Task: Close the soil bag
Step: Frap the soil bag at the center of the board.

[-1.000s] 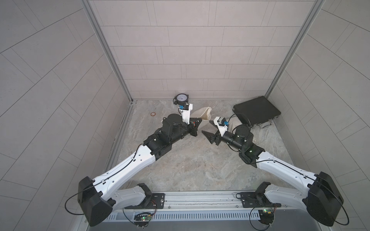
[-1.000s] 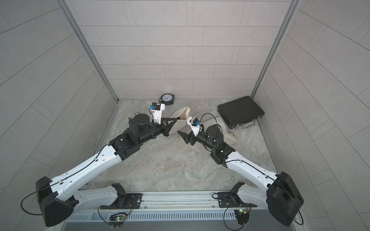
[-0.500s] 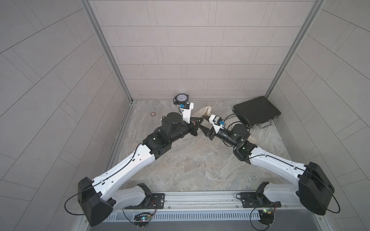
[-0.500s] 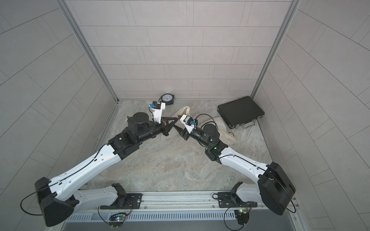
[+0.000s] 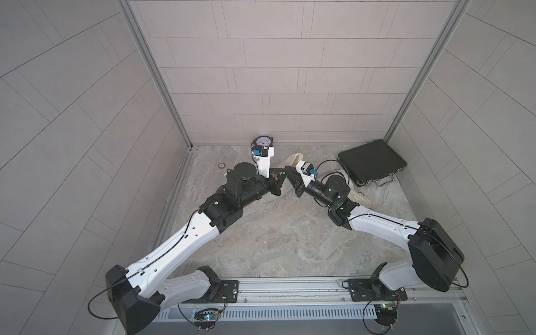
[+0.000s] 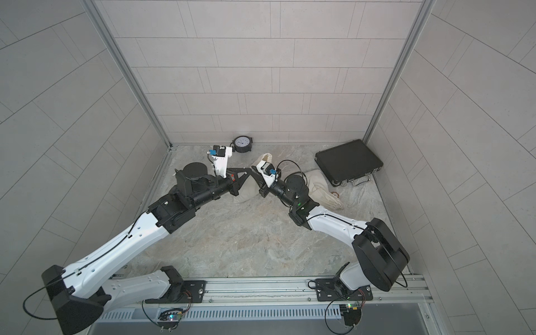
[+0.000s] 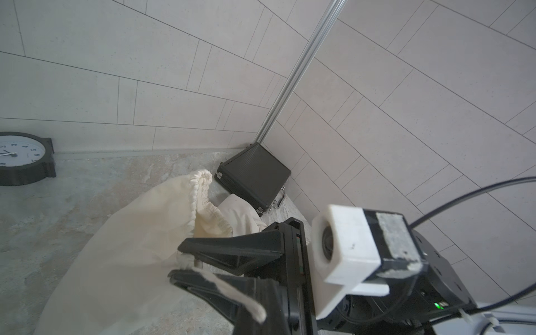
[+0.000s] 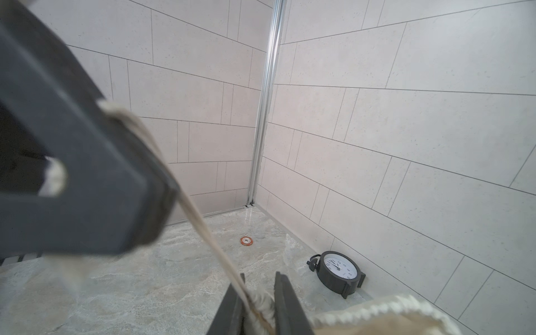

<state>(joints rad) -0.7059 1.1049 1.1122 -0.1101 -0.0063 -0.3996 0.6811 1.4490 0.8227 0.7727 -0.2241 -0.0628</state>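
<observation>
The soil bag [image 5: 291, 159] [image 6: 319, 182] is a cream cloth sack lying on the stone floor, its ruffled mouth [image 7: 200, 185] still gaping. My left gripper [image 5: 282, 174] [image 6: 246, 174] is shut on the drawstring [image 8: 203, 220], whose loose end pokes out behind its finger [image 8: 87, 188]. The string runs taut to my right gripper [image 8: 259, 287] [image 7: 179, 261] [image 6: 253, 172]. That gripper is shut on the bunched hem of the bag [image 8: 391, 316] where the string comes out. The two grippers meet tip to tip just above the bag's mouth. My arms hide most of the bag's body.
A dark round clock [image 5: 262, 142] [image 8: 338, 268] stands by the back wall. A shut black case [image 5: 371, 161] [image 7: 255, 174] lies in the back right corner. A small orange disc [image 5: 221, 165] [image 8: 245, 240] lies on the floor at back left. Tiled walls enclose three sides.
My right gripper has moved up and left to the bag's mouth and gone from wide open to shut on the hem. The left gripper has stayed shut and barely moved.
</observation>
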